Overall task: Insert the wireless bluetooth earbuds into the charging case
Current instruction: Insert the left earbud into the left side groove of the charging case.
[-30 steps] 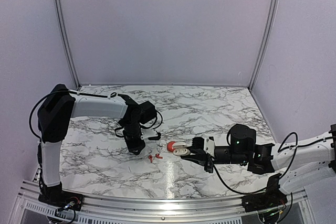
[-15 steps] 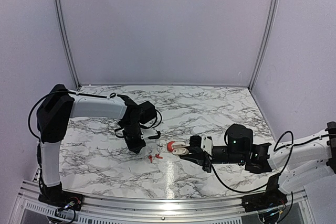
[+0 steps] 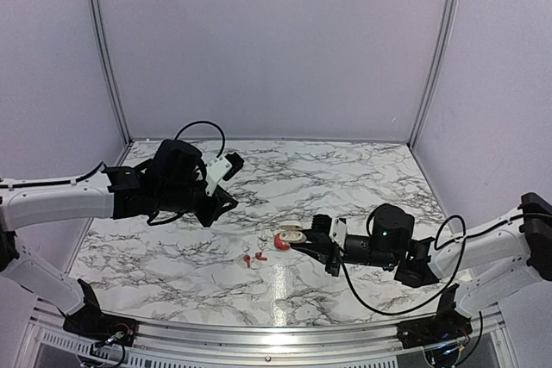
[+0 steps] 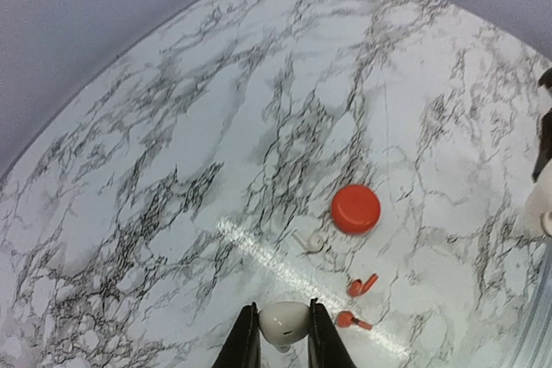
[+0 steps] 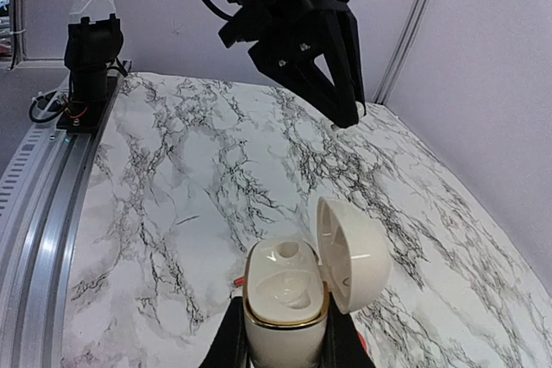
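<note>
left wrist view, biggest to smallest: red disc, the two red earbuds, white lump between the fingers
1. red disc
2. upper earbud and lower earbud, alike
Unranked: white lump, nearest the camera, looks roughly disc-sized.

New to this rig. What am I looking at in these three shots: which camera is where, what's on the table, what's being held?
Two robot arms are bolted at the table's near edge, each ending in two-finger jaws. The overhead view is from a fixed camera above and behind them: left arm on the left, right arm on the right. The other two views come from cameras on the wrists, each looking along its own jaws. On the marble-patterned table lie two small red earbuds and a larger red round object. The right jaws grip the white charging case, upright with its lid open; its sockets look empty. The left jaws, raised above the table, pinch a small white rounded piece; I cannot tell what it is.
</note>
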{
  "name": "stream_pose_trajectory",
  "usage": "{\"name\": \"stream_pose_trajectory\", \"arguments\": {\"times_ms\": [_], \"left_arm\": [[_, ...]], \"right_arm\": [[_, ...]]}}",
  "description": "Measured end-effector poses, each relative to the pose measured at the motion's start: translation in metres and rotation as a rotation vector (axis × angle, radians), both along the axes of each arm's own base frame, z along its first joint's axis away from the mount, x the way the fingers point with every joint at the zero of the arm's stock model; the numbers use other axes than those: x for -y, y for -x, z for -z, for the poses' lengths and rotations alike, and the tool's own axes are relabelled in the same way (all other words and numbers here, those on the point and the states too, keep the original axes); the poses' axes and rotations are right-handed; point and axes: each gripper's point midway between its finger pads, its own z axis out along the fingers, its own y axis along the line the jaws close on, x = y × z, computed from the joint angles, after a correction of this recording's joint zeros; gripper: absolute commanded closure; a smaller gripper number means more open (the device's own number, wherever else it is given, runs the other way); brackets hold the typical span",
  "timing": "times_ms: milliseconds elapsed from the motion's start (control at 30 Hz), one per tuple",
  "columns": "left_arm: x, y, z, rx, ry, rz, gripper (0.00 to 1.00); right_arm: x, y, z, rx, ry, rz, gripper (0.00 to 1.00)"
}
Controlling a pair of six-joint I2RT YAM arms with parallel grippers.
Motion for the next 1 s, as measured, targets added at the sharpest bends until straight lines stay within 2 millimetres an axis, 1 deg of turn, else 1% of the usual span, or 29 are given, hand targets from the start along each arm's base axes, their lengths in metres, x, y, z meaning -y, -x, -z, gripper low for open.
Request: {"name": "stream_pose_trajectory", "arguments": {"times_ms": [67,167,300,400,533,600,667,800,1000], "left_arm": [[0.008,0.011,-0.017,0.05,0.103,0.021,0.94],[0.019,0.03,-0.031,0.093,0.2,0.069,0.95],[0.036,0.052,-0.052,0.154,0.291,0.125,0.95],[0.043,0.062,-0.068,0.193,0.353,0.142,0.95],[0.046,0.065,-0.09,0.237,0.421,0.133,0.94],[0.047,0.066,-0.097,0.254,0.444,0.129,0.94],[0.049,0.068,-0.1,0.262,0.456,0.131,0.95],[0.056,0.077,-0.104,0.268,0.47,0.153,0.94],[0.065,0.084,-0.096,0.265,0.454,0.172,0.95]], "right_arm": [[-0.002,-0.001,0.001,0.021,0.0,-0.003,1.0],[-0.006,-0.001,0.0,0.053,-0.006,-0.012,1.0],[-0.011,-0.001,-0.007,0.077,-0.039,-0.011,1.0],[-0.014,-0.006,-0.018,0.073,-0.085,0.009,1.0],[-0.017,-0.011,-0.035,0.039,-0.154,0.035,1.0],[-0.018,-0.013,-0.042,0.019,-0.182,0.043,1.0],[-0.019,-0.014,-0.047,-0.006,-0.209,0.051,1.0],[-0.021,-0.016,-0.05,-0.046,-0.236,0.059,1.0],[-0.025,-0.017,-0.057,-0.089,-0.268,0.063,1.0]]}}
